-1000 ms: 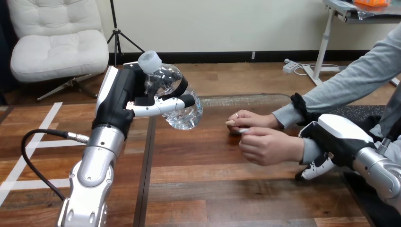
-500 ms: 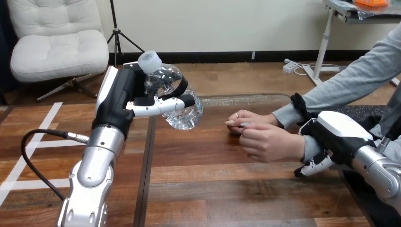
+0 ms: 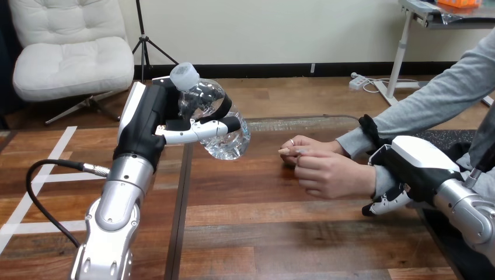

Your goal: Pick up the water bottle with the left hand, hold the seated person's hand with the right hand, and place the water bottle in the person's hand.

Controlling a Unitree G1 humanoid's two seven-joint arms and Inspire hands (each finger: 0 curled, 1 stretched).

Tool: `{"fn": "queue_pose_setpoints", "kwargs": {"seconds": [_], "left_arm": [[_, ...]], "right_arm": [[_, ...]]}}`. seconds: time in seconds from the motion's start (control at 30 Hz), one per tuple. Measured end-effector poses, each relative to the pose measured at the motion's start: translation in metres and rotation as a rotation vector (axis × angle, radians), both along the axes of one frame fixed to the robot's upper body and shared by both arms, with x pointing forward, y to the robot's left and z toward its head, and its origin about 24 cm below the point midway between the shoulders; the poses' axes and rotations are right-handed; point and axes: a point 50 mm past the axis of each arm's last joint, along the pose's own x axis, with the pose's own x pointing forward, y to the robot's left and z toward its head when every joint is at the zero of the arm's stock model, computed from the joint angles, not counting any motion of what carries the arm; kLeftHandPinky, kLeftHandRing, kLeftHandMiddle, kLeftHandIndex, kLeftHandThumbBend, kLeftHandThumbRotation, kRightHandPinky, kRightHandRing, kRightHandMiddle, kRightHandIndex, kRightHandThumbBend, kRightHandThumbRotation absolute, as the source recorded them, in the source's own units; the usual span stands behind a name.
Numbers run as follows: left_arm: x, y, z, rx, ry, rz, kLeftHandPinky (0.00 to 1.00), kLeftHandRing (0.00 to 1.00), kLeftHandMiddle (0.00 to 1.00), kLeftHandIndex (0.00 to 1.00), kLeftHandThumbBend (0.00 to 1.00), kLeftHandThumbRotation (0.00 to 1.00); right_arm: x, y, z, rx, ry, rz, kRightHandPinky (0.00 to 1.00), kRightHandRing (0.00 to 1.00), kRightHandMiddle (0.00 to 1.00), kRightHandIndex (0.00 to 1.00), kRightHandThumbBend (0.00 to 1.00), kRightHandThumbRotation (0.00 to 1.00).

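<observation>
At the near right edge of the desk (image 3: pixel 262 201), the right hand (image 3: pixel 417 160) lies over the wrist of the person's nearer hand (image 3: pixel 331 175), white shell uppermost. Whether it clasps that wrist cannot be told. Against the frame of one second ago, it has crept slightly toward the view's left along the forearm.

Just beyond it, the person's nearer hand hangs a little above the desk, loosely closed. It has risen and moved away from the robot since the earlier frame. It was then already together with the person's farther hand (image 3: pixel 306 144); the two still touch at the fingertips. The farther hand rests on the desk where it was.

Farther off, at the view's left, the left arm comes up from the bottom edge. The left hand (image 3: pixel 150 119) is clenched round the water bottle (image 3: pixel 230 143), holding it clear of the desk and tilted. The white cap (image 3: pixel 185 76) points up and to the left, the base down toward the person. The bottle is well apart from both of the person's hands. Left hand and bottle show no change of position across the three frames.
</observation>
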Motion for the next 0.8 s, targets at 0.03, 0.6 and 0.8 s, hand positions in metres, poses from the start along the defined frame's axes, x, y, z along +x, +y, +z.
{"fn": "queue_pose_setpoints", "kwargs": {"seconds": [0.03,0.6,0.8], "left_arm": [[0.0,0.0,0.0,0.0,0.0,0.0,0.26,0.33,0.38,0.38,0.65,0.0],[0.0,0.0,0.0,-0.003,0.0,0.0,0.26,0.33,0.38,0.38,0.65,0.0],[0.0,0.0,0.0,-0.004,0.0,0.0,0.26,0.33,0.38,0.38,0.65,0.0]], "right_arm": [[0.0,0.0001,0.0,0.002,0.0,-0.001,0.16,0.22,0.28,0.3,0.73,0.0],[0.0003,0.0011,0.0023,0.039,-0.018,0.002,0.19,0.24,0.3,0.31,0.71,0.0],[0.0003,0.0016,0.0029,0.044,-0.028,0.005,0.19,0.24,0.3,0.31,0.72,0.0]]}}
